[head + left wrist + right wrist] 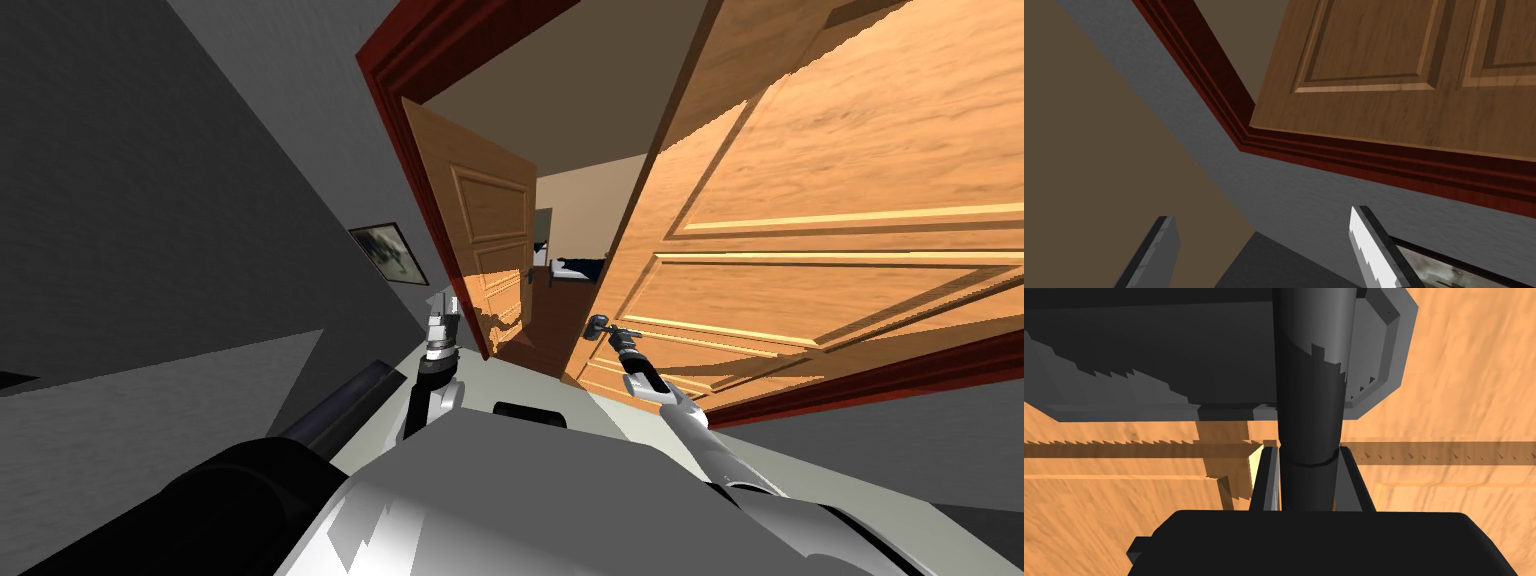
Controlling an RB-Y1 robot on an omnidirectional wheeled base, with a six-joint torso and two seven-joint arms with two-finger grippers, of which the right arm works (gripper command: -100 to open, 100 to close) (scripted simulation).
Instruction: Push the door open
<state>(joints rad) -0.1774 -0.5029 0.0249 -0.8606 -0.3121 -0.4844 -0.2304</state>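
Close in, my right gripper (1304,455) is clamped on the dark lever handle (1311,388), right against the panelled wooden door (800,270). I judge the door heavy, stiff and hinge-bound, so pushing by the handle gives the best leverage. My left gripper (1263,216), spread and empty, faces the red door frame (1224,95) beside the door. The head view adds the gap past the door's edge.

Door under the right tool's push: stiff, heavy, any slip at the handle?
Door looks a rigid panelled slab, so likely swings without flexing. Already ajar, so probably no latch resistance. Smooth round handle may slide within the right tool's shut grip.
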